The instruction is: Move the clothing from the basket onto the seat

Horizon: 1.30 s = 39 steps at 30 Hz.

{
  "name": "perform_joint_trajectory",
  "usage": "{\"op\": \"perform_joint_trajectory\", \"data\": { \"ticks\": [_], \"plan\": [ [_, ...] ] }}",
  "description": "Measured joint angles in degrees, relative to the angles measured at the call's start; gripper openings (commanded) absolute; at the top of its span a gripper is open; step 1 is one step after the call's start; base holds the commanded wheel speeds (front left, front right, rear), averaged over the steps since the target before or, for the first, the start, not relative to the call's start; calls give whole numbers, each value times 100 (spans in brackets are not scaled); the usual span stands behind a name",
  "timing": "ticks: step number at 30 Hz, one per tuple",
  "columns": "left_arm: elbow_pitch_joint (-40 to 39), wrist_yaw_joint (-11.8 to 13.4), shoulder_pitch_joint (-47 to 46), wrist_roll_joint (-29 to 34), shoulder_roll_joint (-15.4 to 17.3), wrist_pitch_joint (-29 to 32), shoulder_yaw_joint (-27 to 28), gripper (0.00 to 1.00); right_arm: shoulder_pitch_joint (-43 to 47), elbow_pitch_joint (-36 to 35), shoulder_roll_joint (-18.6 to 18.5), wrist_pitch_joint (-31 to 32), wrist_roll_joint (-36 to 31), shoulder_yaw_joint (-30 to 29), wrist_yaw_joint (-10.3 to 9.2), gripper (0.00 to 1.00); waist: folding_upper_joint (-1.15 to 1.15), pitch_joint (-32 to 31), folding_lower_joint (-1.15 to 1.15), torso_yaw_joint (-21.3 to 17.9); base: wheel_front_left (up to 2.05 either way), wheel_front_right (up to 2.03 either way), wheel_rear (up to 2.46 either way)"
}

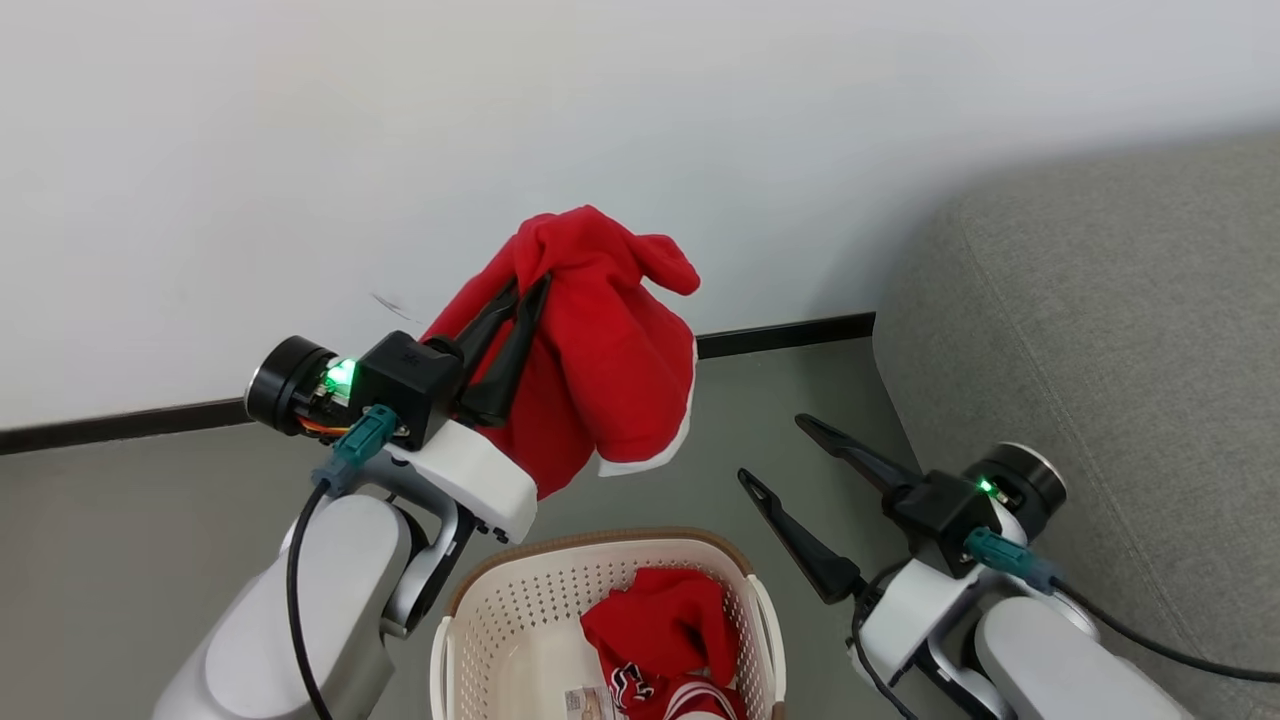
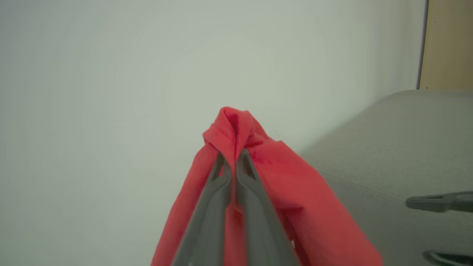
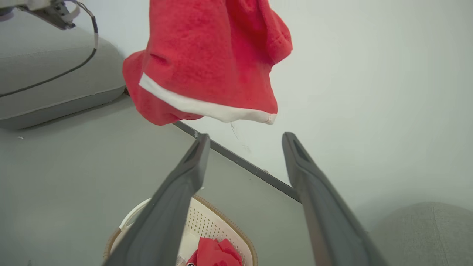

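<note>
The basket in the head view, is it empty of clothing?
No, a red garment with white stripes lies inside the basket.

wall (image 1: 300, 150): plain white, 9 to 1 o'clock in head view | baseboard (image 1: 780, 335): black strip at wall foot, centre to 9 | floor (image 1: 120, 540): smooth grey, 7-8 o'clock | scuff mark (image 1: 390, 303): small, dark, on wall | panel (image 2: 447, 44): tan, 2 o'clock, left wrist view
</note>
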Motion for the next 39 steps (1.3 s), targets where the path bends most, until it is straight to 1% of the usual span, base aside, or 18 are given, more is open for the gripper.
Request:
{"op": "perform_joint_trajectory", "data": {
  "ticks": [2, 7, 14, 19, 26, 29, 30, 31, 32, 34, 35, 39],
  "plan": [
    [-57, -5, 0, 0, -8, 68, -48, 0, -145, 2, 2, 0, -52, 77, 1, 100, 0, -37, 0, 14, 0, 0, 0],
    [-207, -49, 0, 0, -41, 229, -157, 0, -388, 51, -11, 0, -422, 304, 1, 100, 0, -101, 0, 69, 0, 0, 0],
    [-417, -56, -3, 1, -125, 450, -332, 0, -624, 303, -19, 0, -1090, 789, 1, 100, 0, -161, 0, 198, 0, 0, 0],
    [-512, -56, -7, 1, -145, 575, -391, 0, -767, 415, 11, 0, -1503, 822, 1, 100, 0, -190, 0, 281, 0, 0, 0],
    [-622, -58, -7, 1, -153, 702, -467, 0, -851, 343, 345, 0, -1686, 590, 1, 100, 0, -215, 0, 377, 0, 0, 0],
    [-654, -103, -6, 0, -155, 758, -499, 0, -848, 334, 453, 0, -1725, 512, 1, 100, 0, -221, 0, 407, 0, 0, 0],
    [-658, -103, -4, 0, -156, 758, -503, 0, -848, 332, 477, 0, -1726, 476, 1, 94, 0, -222, 0, 415, 0, 0, 0],
    [-665, -103, -4, -3, -157, 759, -502, 0, -848, 331, 491, 0, -1727, 446, 1, 65, 0, -221, 0, 420, 0, 0, 0],
    [-670, -102, -1, -12, -157, 771, -499, 0, -847, 327, 504, 0, -1727, 419, 1, 53, 0, -220, 0, 423, 0, 0, 0],
    [-681, -96, 21, -51, -158, 806, -476, 0, -845, 314, 519, 0, -1727, 410, 1, 24, 0, -212, 0, 419, 0, 0, 0],
    [-686, -89, 57, -70, -162, 806, -449, 0, -838, 308, 530, 0, -1725, 388, 1, 0, 0, -207, 0, 414, 0, 0, 0],
    [-673, 0, 197, -107, -130, 806, -337, 0, -706, 265, 536, 0, -1689, 225, 1, 0, 0, -182, 0, 381, 0, 0, 0]
  ]
}}
